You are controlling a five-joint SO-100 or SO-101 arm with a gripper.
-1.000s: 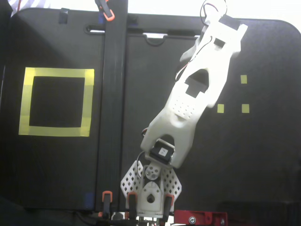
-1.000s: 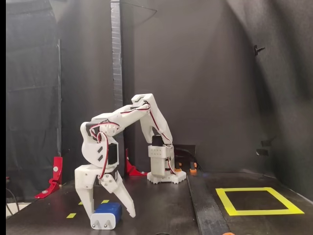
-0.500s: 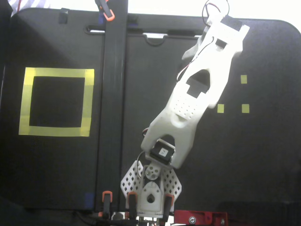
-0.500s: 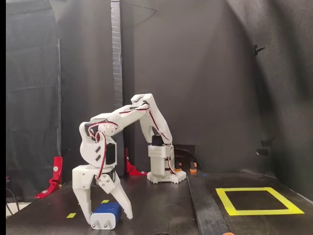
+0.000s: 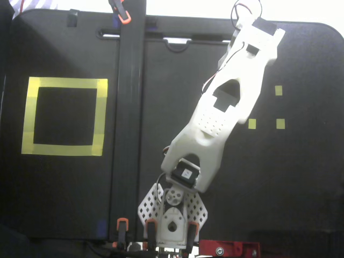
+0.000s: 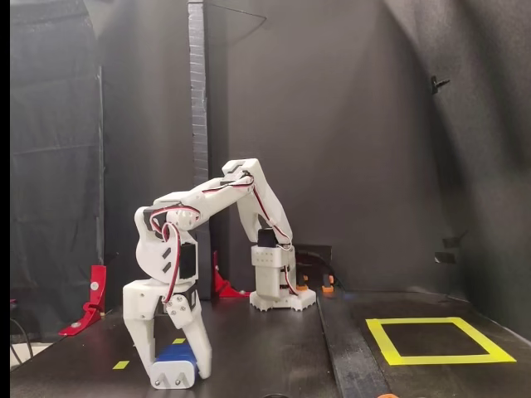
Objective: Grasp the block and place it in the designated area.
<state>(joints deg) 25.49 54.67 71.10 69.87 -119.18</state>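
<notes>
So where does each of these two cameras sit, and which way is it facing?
Fixed view from above: looks straight down on the black table; shows the white arm from base to wrist, hiding the gripper, with the yellow tape square at left.
Fixed view at table height: faces the arm's front; shows the whole arm and the gripper around the blue block.
Shared: arm, tape square, small yellow marks.
</notes>
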